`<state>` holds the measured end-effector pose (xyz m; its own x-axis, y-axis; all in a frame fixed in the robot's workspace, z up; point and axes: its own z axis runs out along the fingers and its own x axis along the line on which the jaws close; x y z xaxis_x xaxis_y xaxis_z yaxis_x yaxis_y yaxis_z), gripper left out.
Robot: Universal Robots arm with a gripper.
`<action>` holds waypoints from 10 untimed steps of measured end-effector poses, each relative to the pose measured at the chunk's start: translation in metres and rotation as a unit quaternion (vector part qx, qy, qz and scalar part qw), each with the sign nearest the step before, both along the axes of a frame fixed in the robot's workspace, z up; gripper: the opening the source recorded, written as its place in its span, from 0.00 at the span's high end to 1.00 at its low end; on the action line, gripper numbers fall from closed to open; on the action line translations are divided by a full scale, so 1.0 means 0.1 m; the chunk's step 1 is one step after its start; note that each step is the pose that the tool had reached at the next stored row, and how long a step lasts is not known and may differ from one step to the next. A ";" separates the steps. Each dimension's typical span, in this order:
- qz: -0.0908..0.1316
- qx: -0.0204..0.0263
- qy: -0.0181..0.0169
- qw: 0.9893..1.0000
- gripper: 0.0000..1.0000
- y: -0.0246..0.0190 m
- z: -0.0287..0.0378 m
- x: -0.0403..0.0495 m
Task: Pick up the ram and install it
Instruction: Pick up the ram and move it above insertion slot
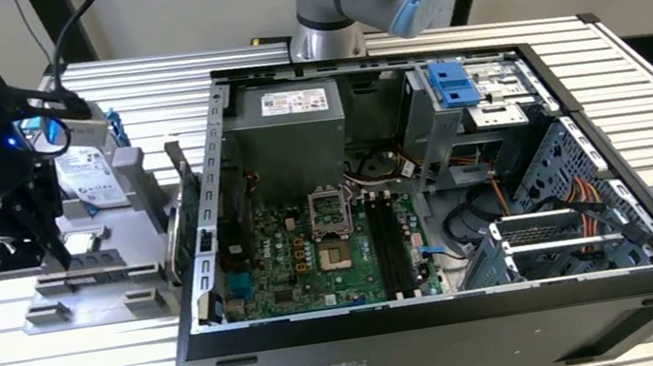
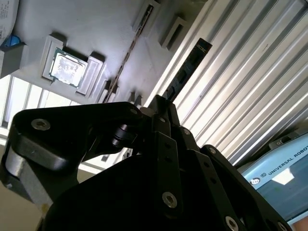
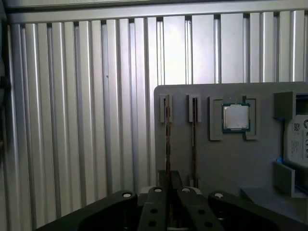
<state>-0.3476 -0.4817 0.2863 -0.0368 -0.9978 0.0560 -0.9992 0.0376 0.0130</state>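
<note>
1. Count first: two thin sticks, one processor chip [image 3: 236,117] and one hard drive [image 3: 299,139], all but the held stick on one grey holder [image 3: 226,163]. One open computer case [image 1: 452,348] stands alongside.
2. The holder lies near the tabletop [image 3: 72,120] edge at the exterior view's left. The case takes the middle of the tabletop with its green motherboard [image 1: 298,254] exposed.
3. The pincer [image 3: 168,178] is over the holder's outer end, and its fingers are clenched on the middle of the ram [image 3: 167,144].
4. The ram stands on its thin edge, so both wrist views see it as a narrow dark line.
5. Its long axis runs parallel to the tabletop's ribs. It points straight out from the fingertips toward the small bracket at the holder's far end.
6. In the second wrist view the ram [image 2: 188,65] juts out from the pincer [image 2: 162,103] as a dark bar across the bright ribs.
7. It hangs above its groove.
8. The second stick [image 3: 194,149] lies in the neighbouring groove, parallel and just beside the ram, untouched.
9. The chip sits beyond that stick, and the hard drive beyond the chip.
</note>
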 end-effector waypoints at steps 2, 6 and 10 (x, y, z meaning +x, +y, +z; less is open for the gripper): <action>0.000 0.000 0.000 1.000 1.00 0.000 0.017 0.000; 0.000 0.000 0.000 1.000 1.00 0.000 0.048 0.000; 0.000 0.000 0.000 1.000 1.00 0.001 0.078 -0.002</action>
<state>-0.3477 -0.4816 0.2941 -0.0372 -0.9977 0.0560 -0.9992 0.0379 0.0128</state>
